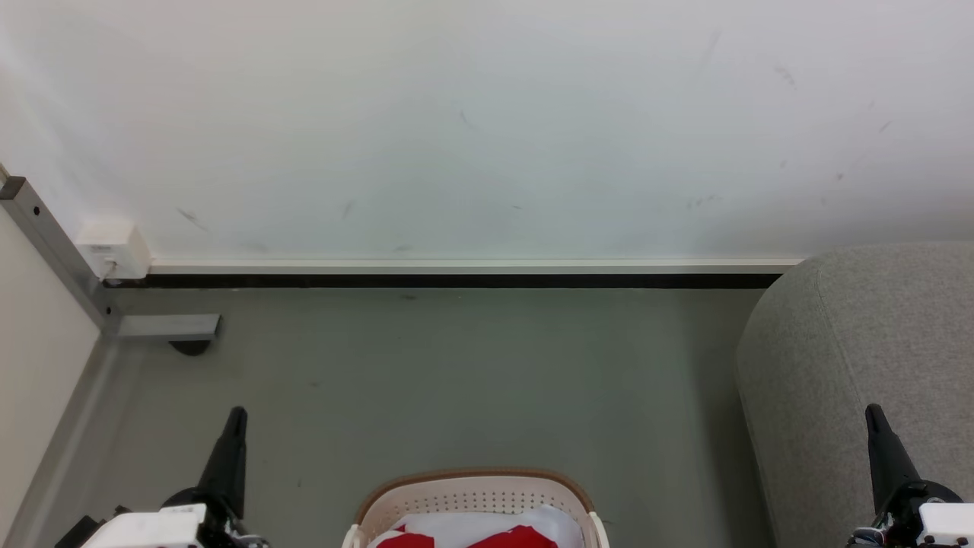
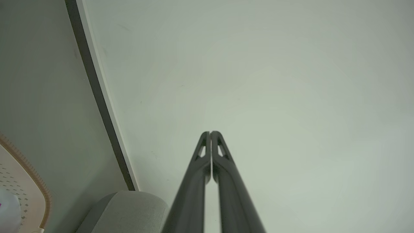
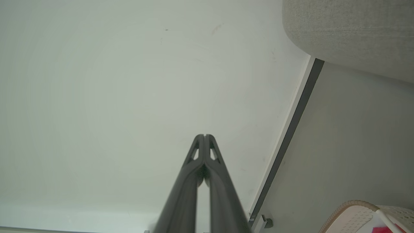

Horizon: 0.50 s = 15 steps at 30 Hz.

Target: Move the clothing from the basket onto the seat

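Head view: clothing [image 1: 519, 537] in basket [image 1: 475, 476], seat [image 1: 860, 342] right; left gripper [image 1: 237, 415], right gripper [image 1: 873, 412] fingers pressed together.

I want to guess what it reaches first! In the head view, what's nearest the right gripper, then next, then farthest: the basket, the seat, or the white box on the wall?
From the right gripper:
1. The seat, right beside it.
2. The basket, at the bottom middle.
3. The white box, far left on the wall.
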Motion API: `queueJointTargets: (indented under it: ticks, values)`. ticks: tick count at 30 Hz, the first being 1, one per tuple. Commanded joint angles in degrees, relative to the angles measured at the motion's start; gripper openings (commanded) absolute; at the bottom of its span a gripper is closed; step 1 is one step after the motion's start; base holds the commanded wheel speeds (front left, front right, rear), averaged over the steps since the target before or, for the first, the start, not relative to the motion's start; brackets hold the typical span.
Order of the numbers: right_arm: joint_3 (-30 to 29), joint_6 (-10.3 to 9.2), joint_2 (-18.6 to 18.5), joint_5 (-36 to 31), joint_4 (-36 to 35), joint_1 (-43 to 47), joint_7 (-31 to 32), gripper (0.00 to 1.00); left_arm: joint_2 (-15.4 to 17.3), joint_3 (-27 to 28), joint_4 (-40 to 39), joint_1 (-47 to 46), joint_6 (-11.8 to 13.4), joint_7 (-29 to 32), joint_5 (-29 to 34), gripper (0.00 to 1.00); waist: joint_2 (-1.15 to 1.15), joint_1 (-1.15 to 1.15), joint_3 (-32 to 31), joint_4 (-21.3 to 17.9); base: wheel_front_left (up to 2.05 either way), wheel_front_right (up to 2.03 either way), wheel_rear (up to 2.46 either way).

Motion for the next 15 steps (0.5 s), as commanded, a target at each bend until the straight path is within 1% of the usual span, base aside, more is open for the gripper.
queueJointTargets:
  ticks: [1, 15]
  values:
    - [-0.16, -0.13, 0.0, -0.27, 0.13, -0.71, 0.11, 0.0, 0.05, 0.05, -0.03, -0.46, -0.11, 0.14, -0.39, 0.0, 0.0, 0.0, 0.0, 0.0, 0.0, 0.0, 0.0]
    - [-0.16, -0.13, 0.0, -0.27, 0.13, -0.71, 0.11, 0.0, 0.05, 0.05, -0.03, -0.46, -0.11, 0.14, -0.39, 0.0, 0.0, 0.0, 0.0, 0.0, 0.0, 0.0, 0.0]
